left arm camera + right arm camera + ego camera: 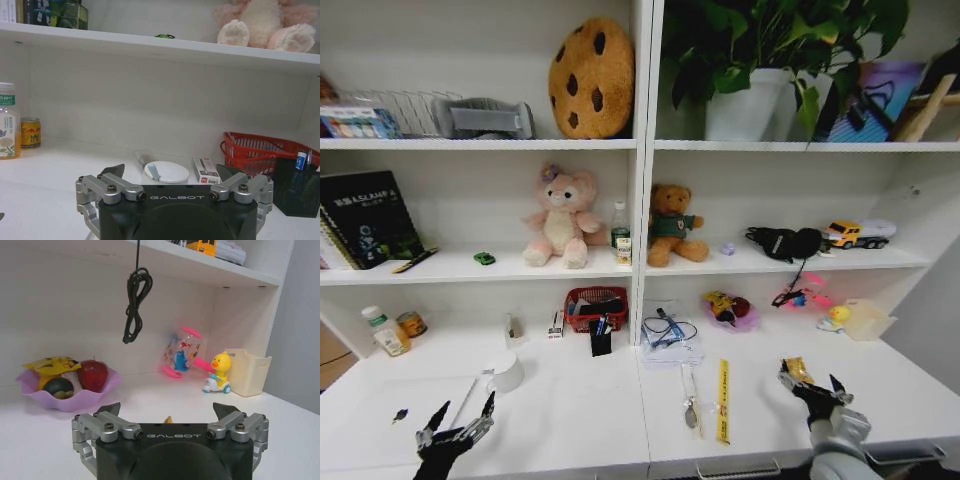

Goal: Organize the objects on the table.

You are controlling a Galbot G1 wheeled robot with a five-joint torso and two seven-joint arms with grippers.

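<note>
We see both tools hovering low over the near edge of the worktop, each empty with its fingers spread. The left tool sits at seven o'clock in the head view, the right tool at five o'clock; we judge this a ready stance, jaws open so either can close on whatever lies ahead.

The loose things are scattered across the worktop. Just ahead of the left tool stands a white cup, with a thin rod lying beside it and a tiny dark item at nine o'clock from the tool. A yellow packet lies right by the right tool's fingertips, likely the nearest pick. Toward the middle lie a yellow ruler and a spoon, both pointing at twelve o'clock.

Farther back, a red basket and a black pen holder look like the natural places for small items. The green car rests on the shelf above, near the pink bear.
</note>
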